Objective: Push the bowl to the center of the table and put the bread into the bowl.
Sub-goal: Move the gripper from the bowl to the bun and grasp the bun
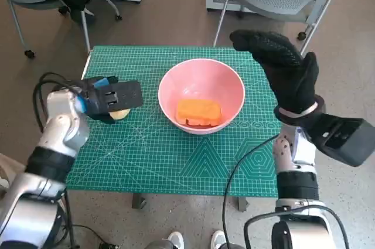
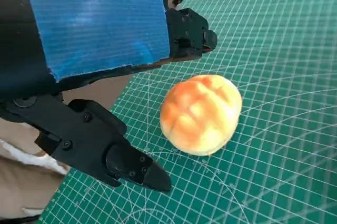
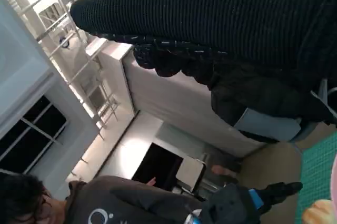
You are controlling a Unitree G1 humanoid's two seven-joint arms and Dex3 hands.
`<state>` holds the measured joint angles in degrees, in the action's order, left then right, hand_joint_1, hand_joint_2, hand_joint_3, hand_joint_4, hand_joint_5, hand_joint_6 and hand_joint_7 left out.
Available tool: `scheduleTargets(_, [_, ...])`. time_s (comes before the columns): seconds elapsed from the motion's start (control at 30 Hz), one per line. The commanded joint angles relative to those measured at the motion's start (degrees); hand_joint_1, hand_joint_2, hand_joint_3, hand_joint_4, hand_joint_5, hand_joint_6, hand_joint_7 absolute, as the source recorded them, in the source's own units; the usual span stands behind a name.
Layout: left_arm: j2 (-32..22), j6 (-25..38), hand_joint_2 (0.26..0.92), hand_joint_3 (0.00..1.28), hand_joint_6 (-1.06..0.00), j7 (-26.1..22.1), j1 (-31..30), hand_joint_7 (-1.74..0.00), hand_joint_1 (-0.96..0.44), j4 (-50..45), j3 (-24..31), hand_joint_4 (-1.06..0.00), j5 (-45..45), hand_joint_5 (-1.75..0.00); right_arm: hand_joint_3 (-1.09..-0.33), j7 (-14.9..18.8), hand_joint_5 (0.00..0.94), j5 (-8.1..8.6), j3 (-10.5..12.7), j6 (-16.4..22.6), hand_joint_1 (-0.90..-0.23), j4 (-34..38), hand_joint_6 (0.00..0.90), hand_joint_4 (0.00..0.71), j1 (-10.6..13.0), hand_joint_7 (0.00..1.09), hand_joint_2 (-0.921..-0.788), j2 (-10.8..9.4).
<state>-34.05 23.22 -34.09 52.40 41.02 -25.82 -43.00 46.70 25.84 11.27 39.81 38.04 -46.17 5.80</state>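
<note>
From the head view, the pink bowl (image 1: 201, 95) sits near the middle of the green cutting mat (image 1: 176, 155), upright, with an orange block (image 1: 199, 111) lying inside it, its long side running across the table. The bread (image 1: 120, 113) lies on the mat to the left of the bowl, almost hidden there under the left hand (image 1: 108, 98); only a pale edge peeks out.

The left wrist view shows what the head view hides: the bread (image 2: 200, 114) is a round golden bun, domed side up, with no clear long axis, resting on the mat between the black fingers (image 2: 126, 163), which stand apart on either side of it without touching it. That hand is released, holding nothing.

The right hand (image 1: 287, 73) is raised above the right edge of the mat beside the bowl, fingers held together, empty. The right wrist view shows mostly the glove (image 3: 221, 18), a person (image 3: 79, 203) nearby and the room.
</note>
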Motion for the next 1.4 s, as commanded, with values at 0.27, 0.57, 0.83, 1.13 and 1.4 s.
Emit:
scheduleTargets(0.27, [3.28, -2.44, 0.693, 0.00, -0.12, 4.31, 5.44, 0.00, -0.32, 9.46, -2.47, 0.00, -0.57, 0.00, -0.820, 1.38, 0.000, 0.67, 0.25, -0.67, -0.707, 0.97, -0.001, 0.010, 0.46, 0.23, -0.921, 0.47])
scheduleTargets(0.57, [5.84, -5.33, 0.691, 0.00, -0.12, 8.44, 7.85, 0.00, -0.31, 17.12, -3.36, 0.00, 0.07, 0.00, -0.819, 1.37, 0.001, 0.61, 0.09, -0.86, -0.707, 0.43, -0.001, 0.011, 0.66, 0.23, -0.921, 0.97])
scheduleTargets(0.83, [7.77, -7.73, 0.691, 0.00, -0.12, 11.55, 9.42, 0.00, -0.32, 22.67, -3.71, 0.00, 0.44, 0.00, -0.818, 0.85, 0.001, 0.17, -0.07, -1.04, -0.708, -0.18, -0.001, 0.012, 0.95, 0.23, -0.921, 1.32])
scheduleTargets(1.13, [9.44, -10.01, 0.689, 0.00, -0.12, 14.31, 10.03, 0.00, -0.31, 27.32, -4.01, 0.00, 0.66, 0.00, -0.815, 0.44, 0.002, 0.05, -0.05, -1.56, -0.709, -1.33, -0.001, 0.013, 1.52, 0.24, -0.921, 1.55])
scheduleTargets(1.4, [10.51, -10.58, 0.689, 0.00, -0.12, 15.77, 9.76, 0.00, -0.31, 29.81, -4.02, 0.00, 0.90, 0.00, -0.811, 0.19, 0.005, 0.03, 0.21, -1.88, -0.711, -1.43, -0.001, 0.022, 1.66, 0.24, -0.921, 1.87])
